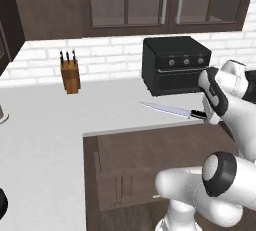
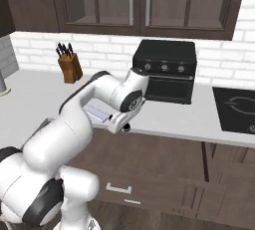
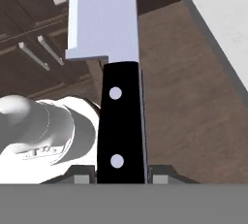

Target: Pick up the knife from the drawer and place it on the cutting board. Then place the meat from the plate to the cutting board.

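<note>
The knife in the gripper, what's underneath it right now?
The knife, clamped by its handle in the gripper, hangs over the open drawer, whose brown floor shows bare beneath. The robot's arm covers the drawer's right part.

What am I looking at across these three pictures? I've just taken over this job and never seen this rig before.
It is one white robot arm on a driving base in a simulated kitchen. Two pictures come from cameras on the base, behind the arm to its left and right. The third comes from a camera on the hand, looking along the gripper.

The gripper is shut on the knife by its black handle; the hand view shows the silver blade pointing away from the camera. The knife is held in the air above the open drawer, near the counter's edge.

On the pale counter stand a wooden knife block and a black toaster oven, both against the white brick wall. A black cooktop sits further to the right.
</note>
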{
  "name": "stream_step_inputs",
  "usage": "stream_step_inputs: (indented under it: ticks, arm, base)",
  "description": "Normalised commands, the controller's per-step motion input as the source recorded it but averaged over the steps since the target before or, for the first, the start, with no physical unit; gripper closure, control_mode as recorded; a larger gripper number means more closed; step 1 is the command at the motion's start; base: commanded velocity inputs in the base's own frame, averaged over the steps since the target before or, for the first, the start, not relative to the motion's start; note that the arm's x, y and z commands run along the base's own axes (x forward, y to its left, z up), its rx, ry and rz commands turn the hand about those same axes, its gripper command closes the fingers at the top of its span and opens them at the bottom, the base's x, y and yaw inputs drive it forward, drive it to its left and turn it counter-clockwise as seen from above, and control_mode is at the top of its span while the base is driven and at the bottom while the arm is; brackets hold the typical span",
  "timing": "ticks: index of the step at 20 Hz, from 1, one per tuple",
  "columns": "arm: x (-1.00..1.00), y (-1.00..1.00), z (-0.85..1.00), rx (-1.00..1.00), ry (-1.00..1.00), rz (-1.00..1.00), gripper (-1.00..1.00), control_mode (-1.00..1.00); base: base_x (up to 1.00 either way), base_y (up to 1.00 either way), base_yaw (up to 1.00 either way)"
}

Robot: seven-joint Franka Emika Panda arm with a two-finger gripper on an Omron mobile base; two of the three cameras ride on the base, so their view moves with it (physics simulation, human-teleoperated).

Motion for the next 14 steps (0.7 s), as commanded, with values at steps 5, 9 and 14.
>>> stream_step_inputs:
  ticks: [5, 9, 14]
  arm:
    - [-0.76, 0.01, 0.45, 0.04, 0.0, -0.25, 1.0, -1.0]
    - [-0.66, 0.0, 0.37, 0.03, 0.0, -0.23, 1.0, -1.0]
    - [-0.18, 0.0, 0.08, 0.02, 0.01, -0.06, 1.0, 1.0]
  base:
    - [0.0, 0.0, 0.0]
    - [0.0, 0.0, 0.0]
    - [-0.26, 0.0, -0.07]
